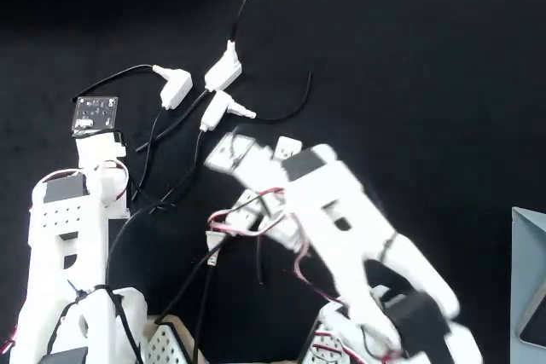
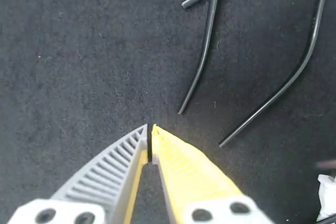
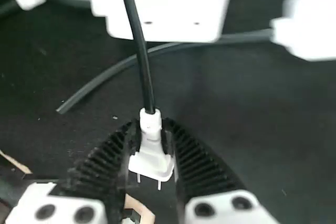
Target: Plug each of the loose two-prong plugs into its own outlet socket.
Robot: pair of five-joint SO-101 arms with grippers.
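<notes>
Right gripper (image 3: 150, 127) is pinching a plug (image 3: 152, 163).
Prongs are pointing away from the outlet block (image 3: 168, 3); left gripper (image 2: 150, 129) is sitting pressed together.

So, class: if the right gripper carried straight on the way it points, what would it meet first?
It's unclear from these views what would come first for the right gripper, which is shut on a two-prong plug.
</notes>
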